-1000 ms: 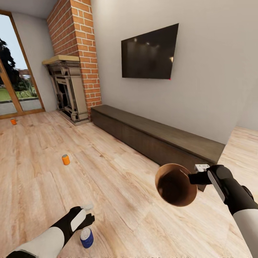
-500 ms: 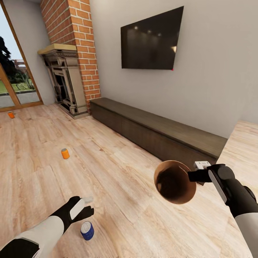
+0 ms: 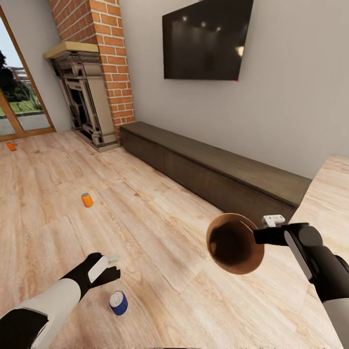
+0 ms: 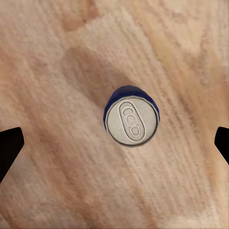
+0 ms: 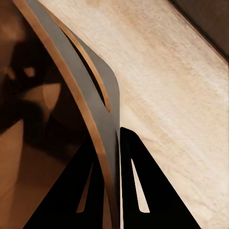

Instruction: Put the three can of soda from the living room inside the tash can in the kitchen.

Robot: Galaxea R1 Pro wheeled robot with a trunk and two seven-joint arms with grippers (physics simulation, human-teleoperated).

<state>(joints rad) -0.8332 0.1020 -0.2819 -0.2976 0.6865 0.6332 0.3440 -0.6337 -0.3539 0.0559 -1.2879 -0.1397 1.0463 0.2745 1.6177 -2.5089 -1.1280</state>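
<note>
The blue soda can (image 3: pixel 118 302) stood upright on the wood floor (image 3: pixel 160 232), well out from the long dark cabinet (image 3: pixel 213 174). The left gripper (image 3: pixel 109 269) hovered above it, jaws spread wide, the can's silvery top (image 4: pixel 131 122) between the fingertips (image 4: pixel 9 148) and touching neither. The right gripper (image 3: pixel 259 236) was clamped on the rim of the trash can (image 3: pixel 235 244), held off the floor, its dark inside apparently tilted toward the camera. Two orange cans (image 3: pixel 87 199) (image 3: pixel 11 146) sat farther along the floor from the cabinet, the far one near the glass door (image 3: pixel 17 97)
</note>
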